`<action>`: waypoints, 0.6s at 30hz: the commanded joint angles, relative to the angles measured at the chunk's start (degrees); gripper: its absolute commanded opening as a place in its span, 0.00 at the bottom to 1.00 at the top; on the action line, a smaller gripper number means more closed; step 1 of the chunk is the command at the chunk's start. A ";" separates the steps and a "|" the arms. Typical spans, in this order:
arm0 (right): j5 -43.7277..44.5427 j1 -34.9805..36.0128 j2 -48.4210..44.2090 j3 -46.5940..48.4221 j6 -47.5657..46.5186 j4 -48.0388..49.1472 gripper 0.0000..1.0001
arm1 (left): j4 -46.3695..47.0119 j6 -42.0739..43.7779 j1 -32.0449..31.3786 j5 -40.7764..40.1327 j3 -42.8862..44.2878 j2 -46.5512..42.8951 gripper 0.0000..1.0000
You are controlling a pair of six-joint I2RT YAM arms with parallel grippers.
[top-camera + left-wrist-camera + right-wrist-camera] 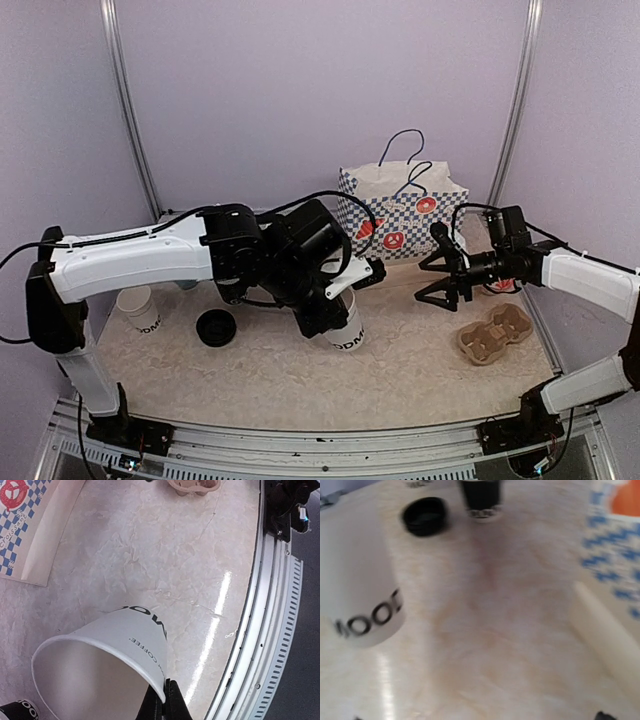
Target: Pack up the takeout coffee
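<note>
Cup-grasp step: your left gripper [164, 695] is clamped on the rim of the lidless white paper cup with black lettering [117, 650], mid desk [270, 370]; right gripper [432, 282] spread, empty; next, probably set it down and let go.

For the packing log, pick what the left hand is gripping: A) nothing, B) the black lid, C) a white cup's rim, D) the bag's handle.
C: the left hand is pinched shut on the rim of the white cup, while the black lid lies apart on the table.
</note>
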 commanded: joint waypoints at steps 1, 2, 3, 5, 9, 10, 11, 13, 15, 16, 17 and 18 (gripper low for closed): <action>4.54 -1.31 -0.92 -0.37 0.41 3.95 0.99 | -6.41 4.83 -1.37 -5.79 6.16 5.92 0.00; 4.94 -1.31 -1.01 -0.54 0.20 3.98 0.99 | -6.60 5.34 -1.44 -6.03 6.66 7.28 0.00; 5.25 -1.31 -1.17 -0.72 0.10 4.18 0.99 | -6.56 5.68 -1.56 -5.89 7.17 8.19 0.00; 5.51 -1.31 -1.38 -1.09 -0.01 4.33 0.99 | -6.54 5.99 -1.71 -4.97 8.31 10.54 0.00; 5.60 -1.31 -1.00 -1.00 -0.36 4.24 0.99 | -6.32 6.30 -2.27 -4.64 10.10 13.77 0.00; 5.64 -1.31 -0.83 -0.95 -0.37 4.20 0.99 | -6.14 6.33 -2.26 -4.35 10.54 14.69 0.01; 5.51 -1.31 -0.59 -0.75 -0.45 4.01 0.99 | -6.08 6.38 -2.30 -3.86 11.04 15.25 0.01; 5.20 -1.35 -0.19 -0.62 -0.58 3.82 0.99 | -6.09 6.44 -2.41 -3.18 11.86 16.64 0.02; 5.04 -1.31 0.06 -0.67 -0.80 3.69 0.99 | -6.25 6.61 -2.51 -3.16 12.53 18.11 0.03; 5.05 -1.31 0.17 -0.62 -0.81 3.71 0.99 | -6.35 6.62 -2.52 -3.16 12.82 18.65 0.03; 5.04 -1.31 0.26 -0.62 -0.81 3.72 0.99 | -6.48 6.66 -2.60 -3.16 13.06 19.08 0.04; 4.99 -1.31 0.31 -0.62 -0.81 3.69 0.99 | -6.64 6.66 -2.61 -3.16 13.20 19.60 0.06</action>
